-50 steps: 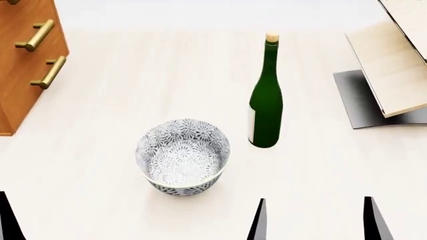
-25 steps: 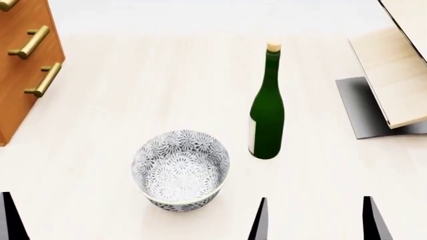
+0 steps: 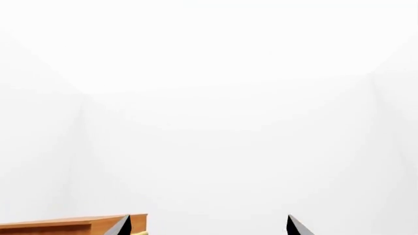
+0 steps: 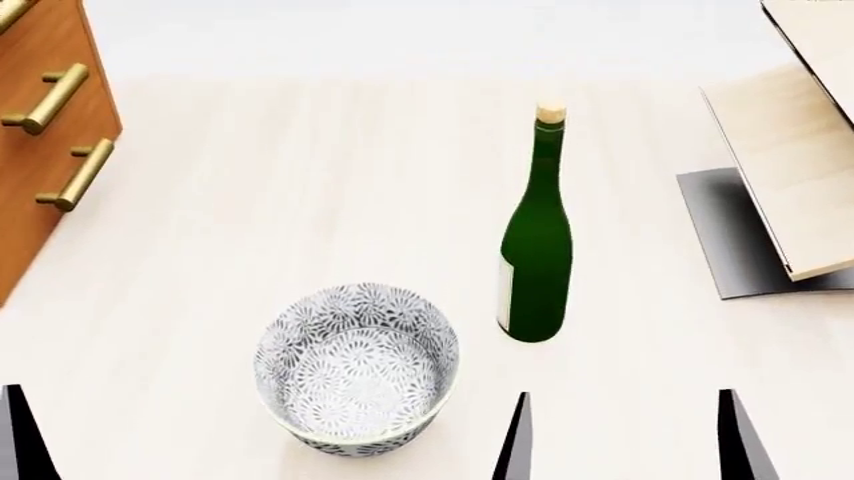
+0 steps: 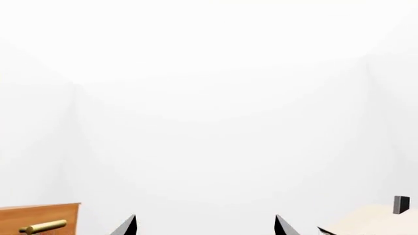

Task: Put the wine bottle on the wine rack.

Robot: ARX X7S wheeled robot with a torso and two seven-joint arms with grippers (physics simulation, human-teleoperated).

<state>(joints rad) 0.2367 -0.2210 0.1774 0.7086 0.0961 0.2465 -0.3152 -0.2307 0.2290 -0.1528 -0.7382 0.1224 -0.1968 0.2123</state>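
The wine bottle (image 4: 537, 250) stands upright on the pale table, dark green with a cork-coloured top. To its right is the wine rack (image 4: 787, 160), slanted pale boards on a grey metal base (image 4: 721, 235); its edge (image 5: 365, 221) also shows in the right wrist view. My right gripper (image 4: 625, 440) is open near the front edge, in front of the bottle and to its right, holding nothing. Its dark fingers (image 5: 282, 226) stand wide apart. My left gripper (image 3: 209, 226) is also open and empty; only one finger (image 4: 20, 440) shows in the head view, at the far left.
A patterned blue-and-white bowl (image 4: 356, 365) sits in front of the bottle, to its left. An orange-brown cabinet (image 4: 40, 120) with brass handles stands at the left edge, and its top (image 3: 58, 226) shows in the left wrist view. Bare table lies between bottle and rack.
The head view has shifted: bottle, bowl and rack sit lower in the picture and the cabinet has slid left. Both grippers keep their places at the lower edge.
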